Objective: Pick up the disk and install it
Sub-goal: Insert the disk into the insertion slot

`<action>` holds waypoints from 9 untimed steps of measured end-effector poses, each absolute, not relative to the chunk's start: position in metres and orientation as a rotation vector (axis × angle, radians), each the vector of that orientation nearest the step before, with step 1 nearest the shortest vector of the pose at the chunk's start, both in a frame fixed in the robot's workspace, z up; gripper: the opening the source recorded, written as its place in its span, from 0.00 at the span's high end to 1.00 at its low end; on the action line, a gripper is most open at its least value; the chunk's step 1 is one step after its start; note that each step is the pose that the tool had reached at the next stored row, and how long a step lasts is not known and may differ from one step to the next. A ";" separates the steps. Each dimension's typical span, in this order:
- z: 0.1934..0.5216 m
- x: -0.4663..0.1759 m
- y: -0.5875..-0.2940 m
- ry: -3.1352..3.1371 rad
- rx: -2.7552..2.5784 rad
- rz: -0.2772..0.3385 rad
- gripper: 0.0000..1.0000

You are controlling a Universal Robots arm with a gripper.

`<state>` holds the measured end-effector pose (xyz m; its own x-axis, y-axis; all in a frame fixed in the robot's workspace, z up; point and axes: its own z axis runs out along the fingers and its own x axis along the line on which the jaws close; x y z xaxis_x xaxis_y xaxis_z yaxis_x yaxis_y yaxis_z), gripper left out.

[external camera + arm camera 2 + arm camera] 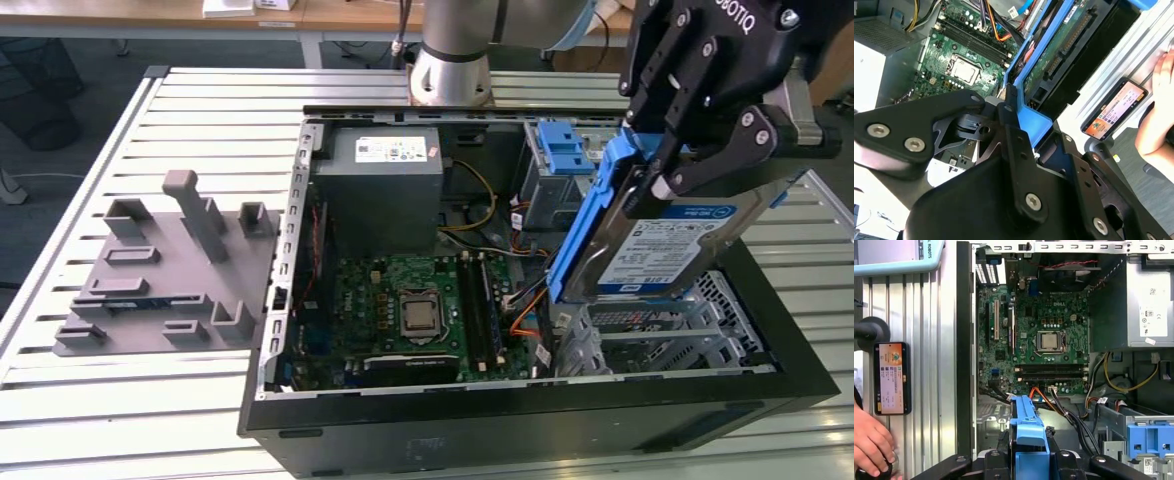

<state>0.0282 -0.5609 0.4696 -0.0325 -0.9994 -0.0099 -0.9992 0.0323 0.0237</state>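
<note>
The fingers of my gripper point(683, 172) are clamped on the disk point(674, 245) by its blue frame point(587, 225). It looks rigid, dense and shock-sensitive; the frame's edges seem the safest hold.

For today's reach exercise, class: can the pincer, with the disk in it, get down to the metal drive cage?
Probably yes: the pincer holds the disk tilted just above the drive cage, whose top looks open; the orange cables lie beside it.

I get bright, even light, with the slatted table point(160, 420) glaring pale around the computer case point(534, 430). Inside the case, shadows are soft.
</note>
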 end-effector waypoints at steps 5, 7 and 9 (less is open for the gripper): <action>0.469 0.035 -0.561 -2.250 2.179 -0.038 0.64; 0.469 0.039 -0.561 -2.250 2.179 -0.037 0.64; 0.468 0.043 -0.561 -2.250 2.179 -0.038 0.64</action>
